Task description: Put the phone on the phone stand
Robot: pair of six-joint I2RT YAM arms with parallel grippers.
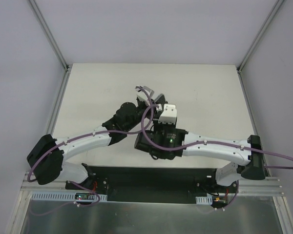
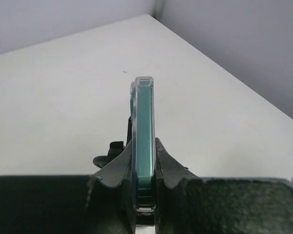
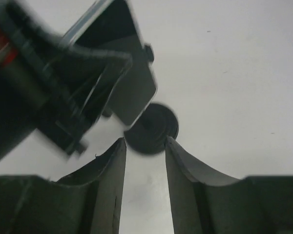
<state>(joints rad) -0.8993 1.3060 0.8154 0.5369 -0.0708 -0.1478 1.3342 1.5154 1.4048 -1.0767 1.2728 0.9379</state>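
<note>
My left gripper (image 2: 143,146) is shut on the phone (image 2: 144,117), which stands edge-on between the fingers and shows a teal rim in a clear case. A black part of the phone stand (image 2: 107,155) shows just left of the phone. In the right wrist view the phone (image 3: 132,73) hangs tilted in the left gripper's fingers (image 3: 53,92), its lower corner over the stand's round black disc base (image 3: 154,126). The stem and holder are hidden behind the phone. My right gripper (image 3: 145,141) is open and empty, its tips either side of the disc's near edge. In the top view both grippers meet at mid-table near the phone (image 1: 159,99).
The white table (image 1: 205,92) is bounded by grey walls and metal corner rails (image 1: 56,51). The two arms converge at the middle, with purple cables looping over the wrists (image 1: 147,117).
</note>
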